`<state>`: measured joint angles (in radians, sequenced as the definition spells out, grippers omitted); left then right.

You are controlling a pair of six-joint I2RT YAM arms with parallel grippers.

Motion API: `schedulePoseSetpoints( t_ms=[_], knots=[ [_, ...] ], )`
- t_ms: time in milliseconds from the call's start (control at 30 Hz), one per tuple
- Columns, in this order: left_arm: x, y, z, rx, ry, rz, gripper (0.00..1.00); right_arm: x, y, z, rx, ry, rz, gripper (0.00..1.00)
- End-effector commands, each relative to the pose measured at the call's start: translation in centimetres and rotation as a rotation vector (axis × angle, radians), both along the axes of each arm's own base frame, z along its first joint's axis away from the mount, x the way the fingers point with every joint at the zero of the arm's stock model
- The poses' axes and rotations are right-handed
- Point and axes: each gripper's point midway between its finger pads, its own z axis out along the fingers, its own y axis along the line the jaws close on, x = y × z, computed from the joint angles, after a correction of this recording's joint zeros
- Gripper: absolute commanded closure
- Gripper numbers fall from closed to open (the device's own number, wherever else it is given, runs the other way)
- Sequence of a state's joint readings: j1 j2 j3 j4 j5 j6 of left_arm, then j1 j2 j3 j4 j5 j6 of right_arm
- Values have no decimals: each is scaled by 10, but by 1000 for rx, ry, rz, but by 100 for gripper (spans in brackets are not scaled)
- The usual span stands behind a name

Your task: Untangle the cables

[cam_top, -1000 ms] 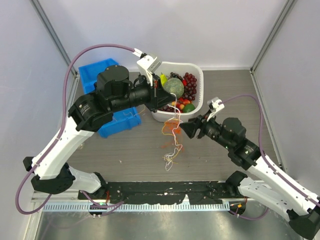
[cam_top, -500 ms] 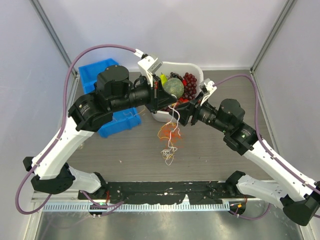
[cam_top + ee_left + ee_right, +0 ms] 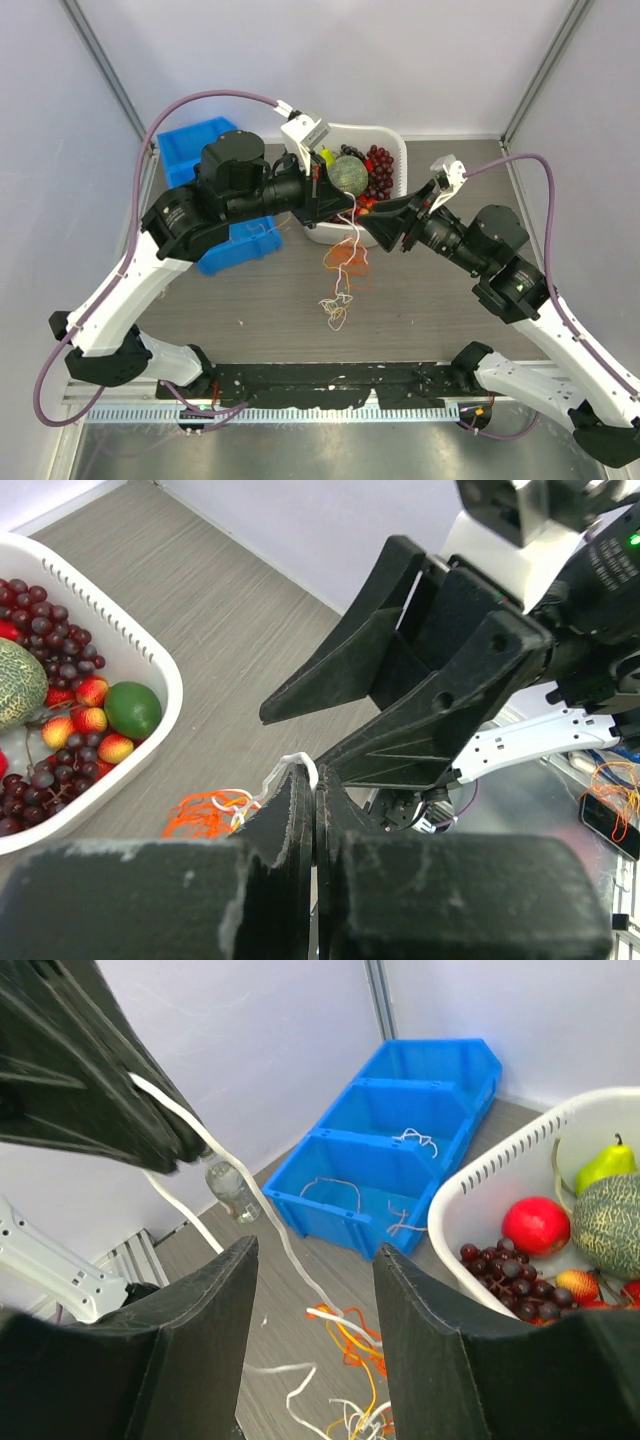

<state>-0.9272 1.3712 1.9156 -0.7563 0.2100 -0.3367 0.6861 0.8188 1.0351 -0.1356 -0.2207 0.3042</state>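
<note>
A white slotted plastic basket (image 3: pixel 404 180) stands at the middle of the far edge of the grey wood-grain table (image 3: pixel 250 300). It holds a netted green melon (image 3: pixel 349 172), a yellow-green pear (image 3: pixel 326 157), a heap of dark red grapes (image 3: pixel 381 168), a round red fruit (image 3: pixel 536 1225), a green lime (image 3: pixel 132 708) and small red-and-yellow fruits (image 3: pixel 92 692). A blue plastic bin (image 3: pixel 180 150) divided into compartments sits in the table's far left corner, near the basket's left side.
</note>
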Motion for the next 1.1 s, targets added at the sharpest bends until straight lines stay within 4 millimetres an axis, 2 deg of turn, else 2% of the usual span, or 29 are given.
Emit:
schedulePoseSetpoints(
  t_ms=[0, 133, 267, 367, 467, 500, 567, 600, 633, 667, 700, 733, 767, 800, 833, 867, 900, 933, 967, 1000, 1033, 1067],
  knots=[
    [-1, -3, 5, -11, -12, -19, 100, -6, 6, 31, 29, -80, 47, 46],
    [-3, -7, 2, -6, 4, -36, 100, -5, 9, 42, 48, -99, 58, 48],
    [-7, -8, 6, -20, 6, -57, 100, 3, 17, 37, 42, -91, 66, 51],
    [-11, -8, 13, -37, -1, -73, 100, 12, 27, 27, 31, -72, 73, 58],
    [-13, -7, 21, -50, -14, -80, 100, 21, 32, 6, 3, -39, 56, 68],
    [-13, -5, 26, -60, -24, -78, 100, 23, 33, -9, -16, -15, 57, 68],
    [-13, -5, 35, -81, -42, -76, 100, 20, 39, -11, 15, -23, 81, 69],
    [-14, -3, 41, -96, -52, -75, 100, 18, 44, -24, 25, -11, 99, 69],
    [-13, -3, 47, -109, -63, -75, 100, 18, 47, -47, 8, 28, 105, 69],
    [-15, -3, 54, -125, -74, -78, 100, 18, 51, -51, 27, 30, 111, 70],
    [-15, -2, 59, -135, -84, -80, 100, 21, 52, -73, 12, 71, 100, 71],
    [-17, -1, 67, -148, -96, -82, 100, 23, 55, -83, 7, 92, 93, 74],
    [-17, 1, 73, -157, -108, -77, 100, 27, 53, -106, -12, 138, 61, 76],
    [-18, 4, 80, -170, -122, -72, 100, 31, 53, -115, -11, 154, 42, 78],
    [-20, 7, 88, -185, -136, -70, 100, 34, 48, -142, -33, 205, 6, 78],
    [-20, 9, 94, -197, -150, -68, 100, 34, 46, -154, -38, 223, -7, 78],
    [-21, 12, 102, -211, -165, -60, 100, 33, 41, -178, -57, 267, -33, 79],
    [-21, 14, 107, -222, -174, -54, 100, 32, 37, -189, -57, 282, -48, 79],
    [-22, 17, 112, -235, -184, -46, 100, 29, 31, -213, -73, 333, -76, 79],
    [-22, 19, 117, -244, -192, -39, 100, 28, 27, -219, -69, 348, -88, 79],
    [-21, 21, 119, -249, -197, -31, 100, 24, 21, -237, -75, 388, -110, 78],
    [-22, 22, 121, -253, -200, -26, 100, 22, 19, -241, -69, 403, -118, 79]
  ],
)
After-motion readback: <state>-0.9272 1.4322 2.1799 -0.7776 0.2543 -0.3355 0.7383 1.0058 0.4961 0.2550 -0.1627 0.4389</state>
